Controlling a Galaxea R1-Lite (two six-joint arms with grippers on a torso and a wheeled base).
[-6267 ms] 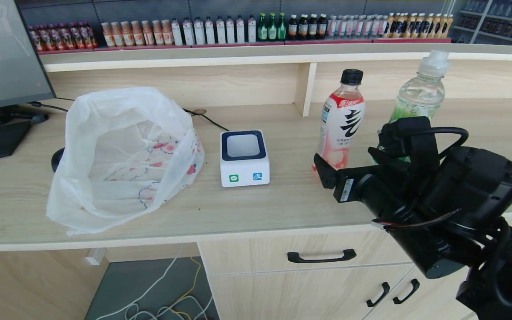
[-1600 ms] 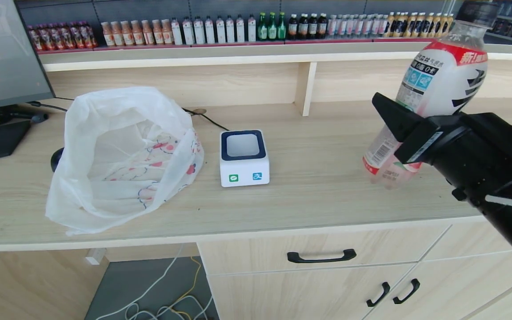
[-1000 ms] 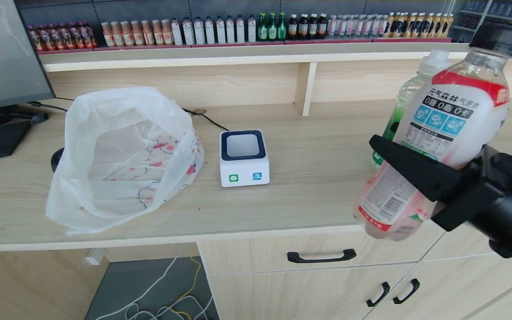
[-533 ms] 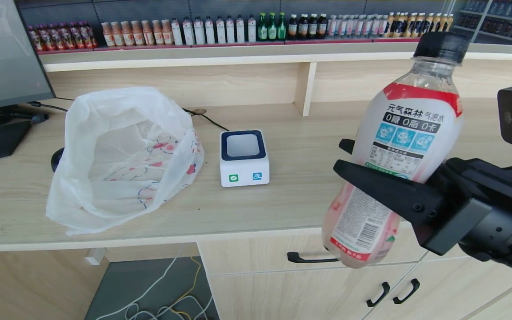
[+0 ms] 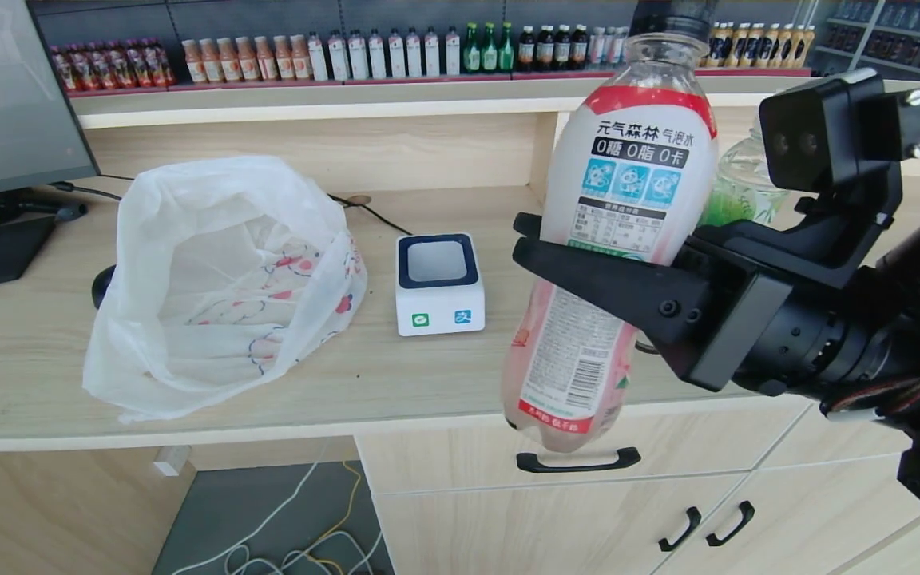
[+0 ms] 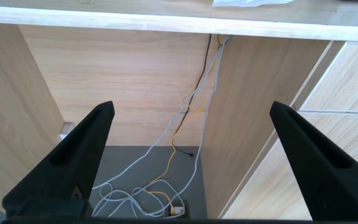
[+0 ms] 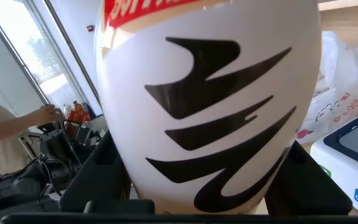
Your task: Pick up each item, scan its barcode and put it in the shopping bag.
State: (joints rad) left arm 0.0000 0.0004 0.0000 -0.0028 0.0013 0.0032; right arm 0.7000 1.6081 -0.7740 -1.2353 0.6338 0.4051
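My right gripper (image 5: 532, 239) is shut on the pink peach drink bottle (image 5: 612, 239) and holds it upright in the air above the counter's front edge, to the right of the white scanner (image 5: 438, 283). The bottle's barcode label faces the head camera. In the right wrist view the bottle (image 7: 210, 106) is close up, with the scanner (image 7: 353, 162) and the white shopping bag (image 7: 340, 81) beyond it. The bag (image 5: 220, 279) lies open on the counter left of the scanner. A green bottle (image 5: 739, 184) stands behind my right arm. My left gripper (image 6: 191, 111) is held open in front of the counter.
A monitor (image 5: 13, 88) stands at the far left of the counter (image 5: 348, 375). A wooden divider (image 5: 548, 156) rises behind the scanner. Drawers with black handles (image 5: 577, 461) sit under the counter. Loose cables (image 6: 166, 180) lie on the floor in the opening below.
My right gripper has lifted the pink bottle off the counter. The green bottle shows again behind the arm.
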